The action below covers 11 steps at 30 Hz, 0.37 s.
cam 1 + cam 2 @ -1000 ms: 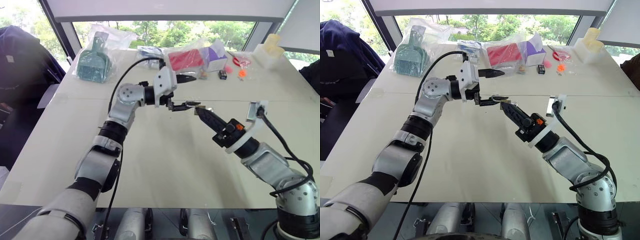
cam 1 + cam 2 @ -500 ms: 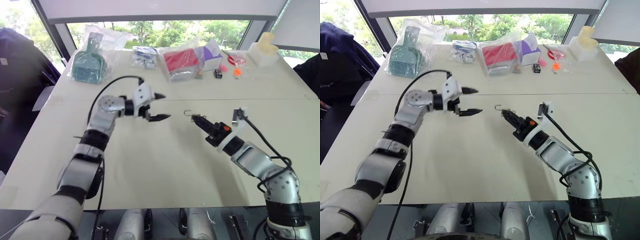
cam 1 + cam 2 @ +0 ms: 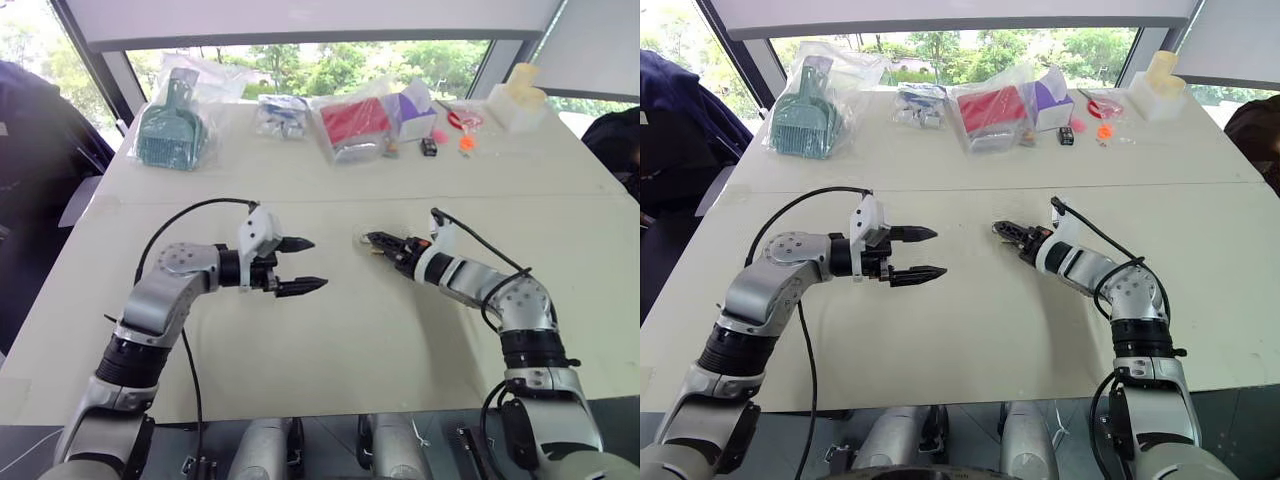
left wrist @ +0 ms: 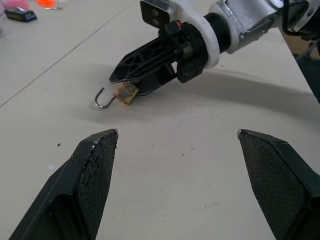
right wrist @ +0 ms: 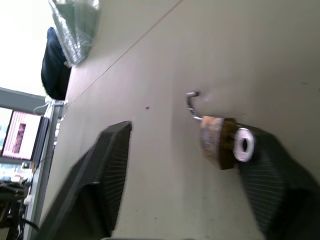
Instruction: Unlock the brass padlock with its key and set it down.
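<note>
While the right gripper (image 4: 131,80) lies low over the middle of the cream table (image 3: 330,340), its black latticed fingers stand apart, and the brass padlock (image 4: 126,93) sits on the tabletop at their tips, against one finger as far as the right wrist view shows. Its thin silver shackle (image 4: 103,100) hooks open away from the gripper, and the round silvery head of the key (image 5: 244,144) shows at the body's other end. The left gripper (image 3: 300,265) hovers well apart, its mesh-textured fingers spread wide on nothing. Bare table lies between them; bagged clutter (image 3: 350,120) lines the far edge.
</note>
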Tool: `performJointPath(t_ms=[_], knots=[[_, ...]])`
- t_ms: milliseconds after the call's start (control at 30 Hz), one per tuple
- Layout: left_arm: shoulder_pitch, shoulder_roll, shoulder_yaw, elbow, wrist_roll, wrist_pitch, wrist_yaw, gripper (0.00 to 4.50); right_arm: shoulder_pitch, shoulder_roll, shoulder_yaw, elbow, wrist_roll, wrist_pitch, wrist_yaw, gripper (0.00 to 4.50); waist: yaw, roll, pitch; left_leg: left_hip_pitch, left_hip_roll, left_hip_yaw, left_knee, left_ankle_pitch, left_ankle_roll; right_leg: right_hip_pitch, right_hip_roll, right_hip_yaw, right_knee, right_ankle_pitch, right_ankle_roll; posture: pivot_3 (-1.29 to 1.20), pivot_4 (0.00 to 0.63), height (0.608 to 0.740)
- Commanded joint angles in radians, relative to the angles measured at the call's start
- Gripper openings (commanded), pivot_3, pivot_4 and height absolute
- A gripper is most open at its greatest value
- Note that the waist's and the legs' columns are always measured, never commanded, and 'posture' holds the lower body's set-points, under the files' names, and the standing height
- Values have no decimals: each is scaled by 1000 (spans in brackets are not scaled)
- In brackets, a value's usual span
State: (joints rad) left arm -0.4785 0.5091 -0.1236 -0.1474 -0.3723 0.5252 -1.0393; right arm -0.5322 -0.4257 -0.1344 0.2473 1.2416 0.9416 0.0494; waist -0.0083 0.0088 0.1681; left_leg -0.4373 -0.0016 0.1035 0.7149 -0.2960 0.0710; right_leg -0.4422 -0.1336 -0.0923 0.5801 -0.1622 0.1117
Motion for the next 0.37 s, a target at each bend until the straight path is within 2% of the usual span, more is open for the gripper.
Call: performJointPath(t_ms=[33,200,300,367], knots=[[8,7,25,-43,-23,8,22,3976,91,-124,-16,-149,-122,39,18,4448,15,1,0,0,0,0,0,0,0,0,0,0,0,0,0,0,150,735],[31,6,23,-48,-40,16,32,3976,307,-349,-93,-548,-197,42,116,4448,37,2,0,-3,-2,1,0,0,-1,-2,-2,0,-2,0,0,0,150,735],[46,1,26,-43,-50,28,42,3976,452,-425,-204,-709,-212,8,196,4448,36,3,1,-4,-1,2,0,2,-5,-4,-1,0,-2,0,0,0,150,735],[54,0,26,-34,-43,22,56,3976,536,-434,-284,-786,-211,-28,255,4448,37,3,1,-4,0,1,-1,0,0,-4,0,0,-2,0,0,0,150,735]])
